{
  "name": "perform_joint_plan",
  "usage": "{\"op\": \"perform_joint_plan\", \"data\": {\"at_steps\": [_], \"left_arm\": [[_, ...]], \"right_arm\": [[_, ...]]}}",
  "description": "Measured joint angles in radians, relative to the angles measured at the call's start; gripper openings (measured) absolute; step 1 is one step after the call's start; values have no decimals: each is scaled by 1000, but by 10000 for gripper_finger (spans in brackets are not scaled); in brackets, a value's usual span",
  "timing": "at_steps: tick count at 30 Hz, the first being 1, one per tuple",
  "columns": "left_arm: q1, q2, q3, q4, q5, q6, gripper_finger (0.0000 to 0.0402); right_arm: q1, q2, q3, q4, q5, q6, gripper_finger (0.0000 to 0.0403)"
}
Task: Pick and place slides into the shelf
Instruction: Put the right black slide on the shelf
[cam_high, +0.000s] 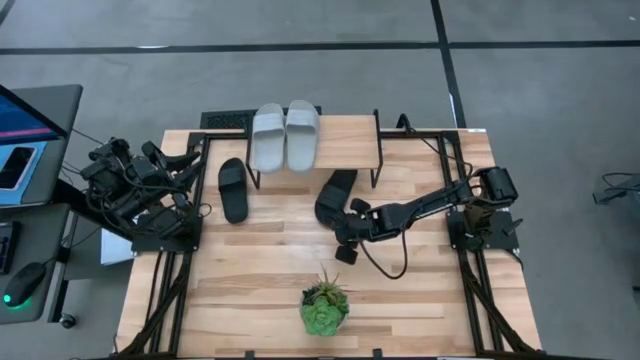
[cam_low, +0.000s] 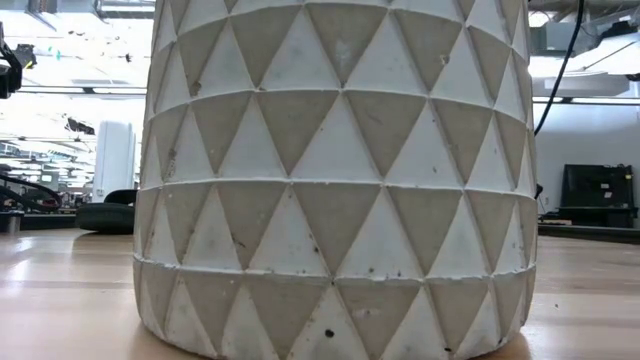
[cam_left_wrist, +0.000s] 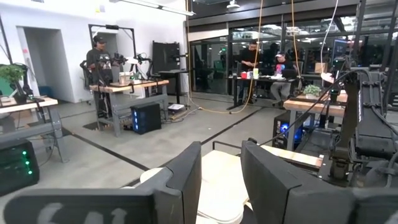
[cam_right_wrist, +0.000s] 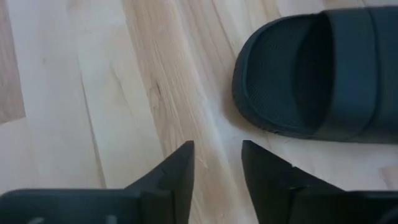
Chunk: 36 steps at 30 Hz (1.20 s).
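My left gripper (cam_high: 185, 160) waits folded at the table's nine o'clock edge, clear of everything; its fingers (cam_left_wrist: 186, 177) stand slightly apart with nothing between them, looking out across the room where people stand at benches. Just toward the centre from it, one black slide (cam_high: 232, 190) lies flat on the wooden table (cam_high: 260, 290), off the shelf's near left corner. The shelf (cam_high: 350, 140) sits at twelve o'clock, and the two light grey slides (cam_high: 285, 135) rest side by side on the left part of its plank, touching each other. The second black slide (cam_high: 335, 195) lies on the table just in front of the shelf, right of centre. My right gripper (cam_high: 345, 238) reaches in from three o'clock and hovers just beside that slide's near end, fingers (cam_right_wrist: 177, 171) parted with only bare wood between them; the slide's toe (cam_right_wrist: 311, 74) lies close ahead, untouched. At six o'clock stands the potted plant (cam_high: 325, 305), whose white patterned pot (cam_low: 340, 170) fills the low view.
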Motion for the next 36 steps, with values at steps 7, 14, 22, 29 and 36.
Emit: {"op": "perform_joint_plan", "data": {"at_steps": [7, 14, 22, 29, 36], "left_arm": [[0, 0, 0, -22, 0, 0, 103], [0, 0, 0, -22, 0, 0, 103], [0, 0, 0, -23, 0, 0, 103], [0, 0, 0, -23, 0, 0, 103], [0, 0, 0, -23, 0, 0, 103]], "right_arm": [[-19, 0, 0, 17, 11, -119, 159], [-49, 0, 0, 48, 21, -220, 167], [-49, 0, 0, 64, 2, -275, 156], [-38, 0, 0, 85, -3, -338, 157], [-52, 31, 7, 91, -1, -373, 166]]}}
